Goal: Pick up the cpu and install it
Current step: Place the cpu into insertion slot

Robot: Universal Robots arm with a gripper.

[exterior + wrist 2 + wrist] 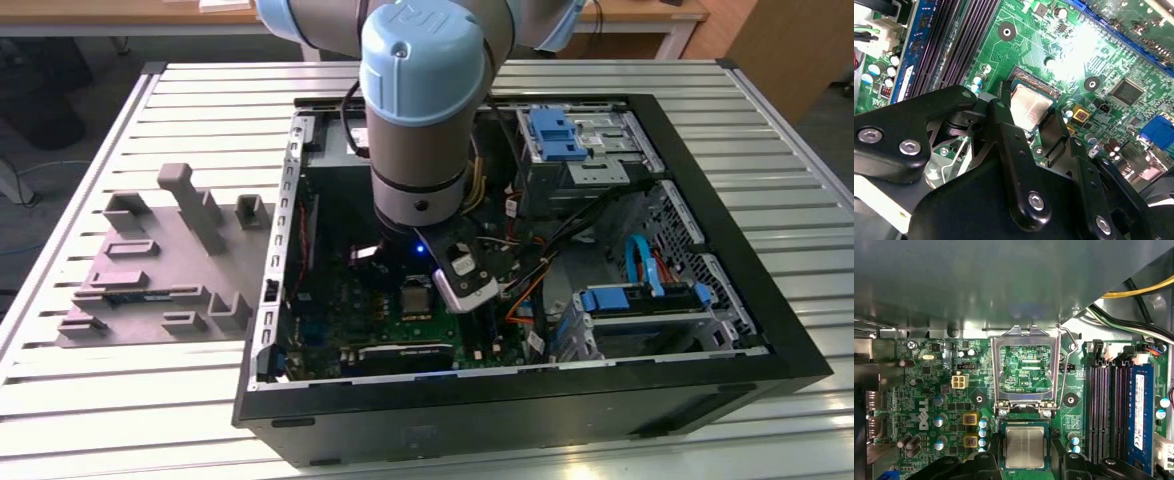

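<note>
The cpu (1025, 446) is a small silvery square with a thin green rim, lying flat over the socket area of the green motherboard (929, 385). In the second wrist view the cpu (1030, 106) sits between two black fingers (1004, 120), which press against its opposite edges. My gripper (1025, 463) is shut on the cpu, low inside the open PC case (534, 405). In the exterior view the arm (420, 120) reaches straight down into the case, and the cpu (416, 298) shows as a small grey square beneath the wrist.
The socket's metal load plate (1026, 365) stands swung open beside the cpu, its lever (1069, 340) raised. Dark memory slots (1104, 410) and capacitors flank the socket. Cables (561, 240) and blue drive cages (561, 135) crowd the case. A grey fixture tray (147, 270) lies on the exterior view's left.
</note>
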